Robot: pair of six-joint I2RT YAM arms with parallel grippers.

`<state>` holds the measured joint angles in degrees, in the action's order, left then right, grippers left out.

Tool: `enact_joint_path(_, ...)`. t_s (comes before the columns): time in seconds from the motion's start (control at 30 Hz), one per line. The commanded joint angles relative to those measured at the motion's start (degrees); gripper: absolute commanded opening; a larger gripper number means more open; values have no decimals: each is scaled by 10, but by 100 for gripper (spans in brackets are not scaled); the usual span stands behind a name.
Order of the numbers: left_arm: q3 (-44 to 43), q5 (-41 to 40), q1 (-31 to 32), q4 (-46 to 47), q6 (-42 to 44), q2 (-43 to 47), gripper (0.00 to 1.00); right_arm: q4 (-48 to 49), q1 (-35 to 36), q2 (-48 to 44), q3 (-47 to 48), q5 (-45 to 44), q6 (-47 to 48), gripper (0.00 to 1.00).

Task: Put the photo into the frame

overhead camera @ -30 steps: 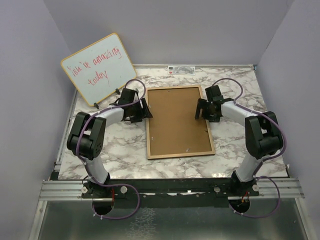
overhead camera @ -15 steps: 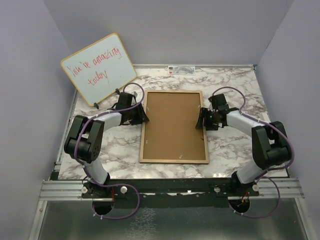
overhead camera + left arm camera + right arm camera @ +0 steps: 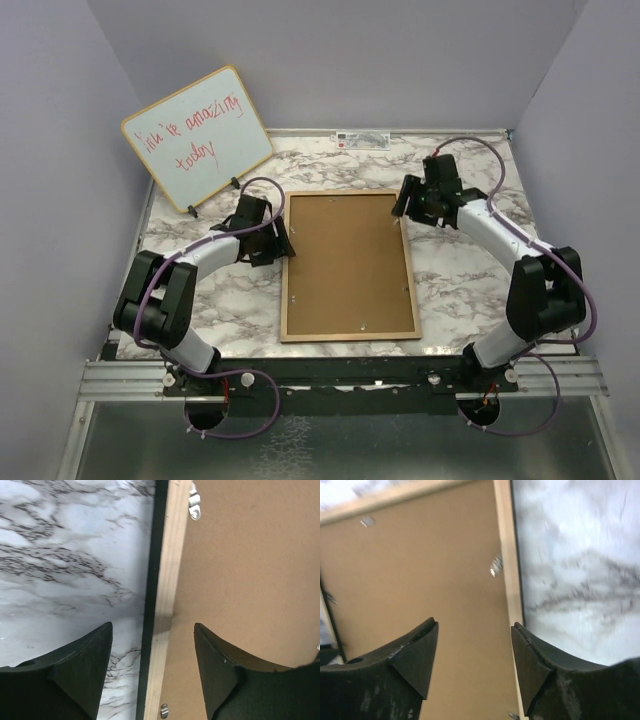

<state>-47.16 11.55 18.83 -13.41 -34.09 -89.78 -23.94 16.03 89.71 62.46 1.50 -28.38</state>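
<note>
The frame (image 3: 348, 335) lies flat in the middle of the table with its light wood face up. The plain brown board (image 3: 348, 265) fills it. The photo is not in view. My left gripper (image 3: 283, 241) is open and low over the frame's left rail (image 3: 167, 580), one finger over the marble and one over the board (image 3: 250, 570). My right gripper (image 3: 403, 200) is open and empty above the frame's far right corner. In its wrist view the right rail (image 3: 507, 555) and the board (image 3: 420, 580) lie below the gripper (image 3: 474, 627). Small metal clips (image 3: 195, 507) hold the board.
A wood-edged whiteboard (image 3: 197, 135) with red handwriting stands at the back left on small feet. A white label strip (image 3: 362, 138) lies at the table's back edge. Grey walls close in the left, right and back sides.
The frame has slid left and towards the front and now lies nearly square to the table. My right gripper has moved back to the frame's far right corner. My left gripper stays at the left rail.
</note>
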Motion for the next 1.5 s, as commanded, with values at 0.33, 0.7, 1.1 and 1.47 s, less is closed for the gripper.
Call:
enact_joint_path(0.33, 9, -78, -3, 26, -5, -45, 49, 48, 2, 183, 144, 52, -9, 45)
enact_joint_path(0.7, 13, -84, -3, 47, 0, -50, 45, 13, 2, 255, 207, 32, 10, 43)
enact_joint_path(1.1, -2, -86, -5, 42, 5, -62, 45, -29, 9, 281, 220, 15, 46, 43)
enact_joint_path(1.47, -6, -91, -5, 35, 6, -65, 44, -75, 10, 280, 229, -1, 74, 42)
